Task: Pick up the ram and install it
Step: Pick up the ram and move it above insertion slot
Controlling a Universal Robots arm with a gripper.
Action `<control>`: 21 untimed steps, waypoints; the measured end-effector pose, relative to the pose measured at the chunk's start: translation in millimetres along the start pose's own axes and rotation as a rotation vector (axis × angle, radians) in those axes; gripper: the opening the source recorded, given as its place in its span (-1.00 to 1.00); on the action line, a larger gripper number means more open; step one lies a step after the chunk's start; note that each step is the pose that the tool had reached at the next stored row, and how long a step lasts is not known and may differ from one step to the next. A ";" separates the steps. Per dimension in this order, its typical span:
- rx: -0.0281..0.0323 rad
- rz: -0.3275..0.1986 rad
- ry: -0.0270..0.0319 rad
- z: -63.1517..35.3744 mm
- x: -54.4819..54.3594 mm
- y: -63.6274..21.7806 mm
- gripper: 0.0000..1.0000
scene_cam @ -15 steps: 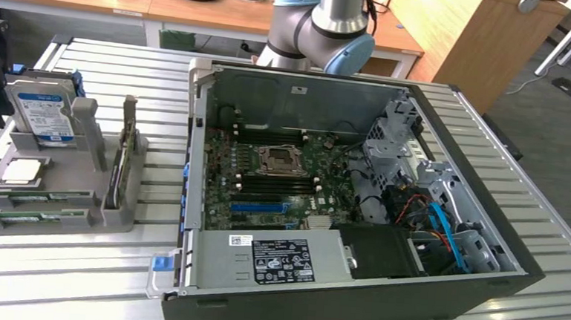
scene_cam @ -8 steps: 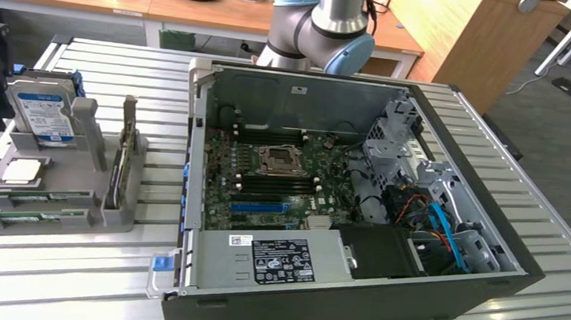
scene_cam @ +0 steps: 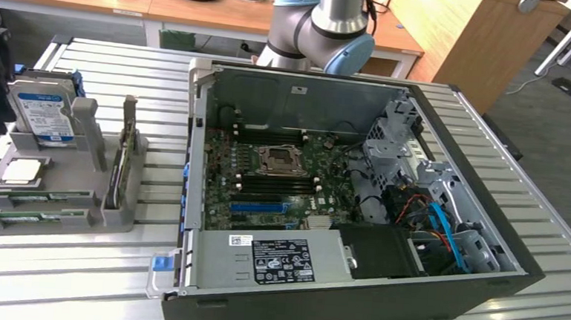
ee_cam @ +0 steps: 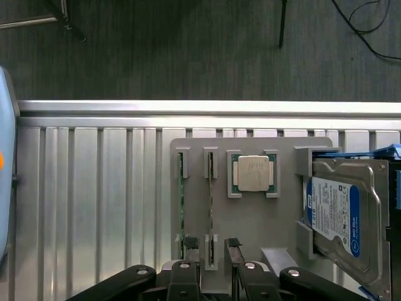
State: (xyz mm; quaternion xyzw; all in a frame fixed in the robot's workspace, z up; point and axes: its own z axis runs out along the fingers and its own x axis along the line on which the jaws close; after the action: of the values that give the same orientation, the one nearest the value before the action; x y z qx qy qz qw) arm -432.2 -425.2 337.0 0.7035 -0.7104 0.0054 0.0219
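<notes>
In the exterior view, an open computer case (scene_cam: 356,313) is laid on its side on the slatted desk (scene_cam: 79,281), so that the motherboard (scene_cam: 263,192) can be reached from above. A grey holder (scene_cam: 53,233) is placed just beside the case, on the exterior view's left. The ram (scene_cam: 40,198) is kept in this holder, set on its long edge in a narrow slot between the processor chip (scene_cam: 22,170) and a second stick (scene_cam: 32,219). Set on edge like this, its two flat faces are offered for gripping. The hard drive (scene_cam: 45,115) is stood at the far end of the holder. No stick is seen in the long dark slots (scene_cam: 275,176) beside the processor socket, so the installing is judged as not yet done.

In the wrist view, the holder (ee_cam: 250,219) is looked at from above. The fingers (ee_cam: 233,257) are spread apart and nothing is gripped. The gripper (ee_cam: 210,248) is lined up with the ram (ee_cam: 211,200), whose near end is seen in the gap between the fingers. It cannot be told whether they are already lowered to the height of the stick.
</notes>
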 end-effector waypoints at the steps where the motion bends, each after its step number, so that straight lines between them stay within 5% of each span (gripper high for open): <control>1: 0.0000 0.000 0.0000 1.0 0.0 0.0 -0.40; 8: 0.0001 -0.001 0.0039 8.4 -0.3 -0.2 -0.40; 10: 0.0002 -0.002 0.0184 16.4 -0.6 -0.4 -0.40; 21: 0.0005 -0.003 0.0488 26.0 -1.0 -0.7 -0.40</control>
State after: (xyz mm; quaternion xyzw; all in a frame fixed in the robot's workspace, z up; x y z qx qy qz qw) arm -432.1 -425.2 310.9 0.7040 -0.7087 0.0227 0.0391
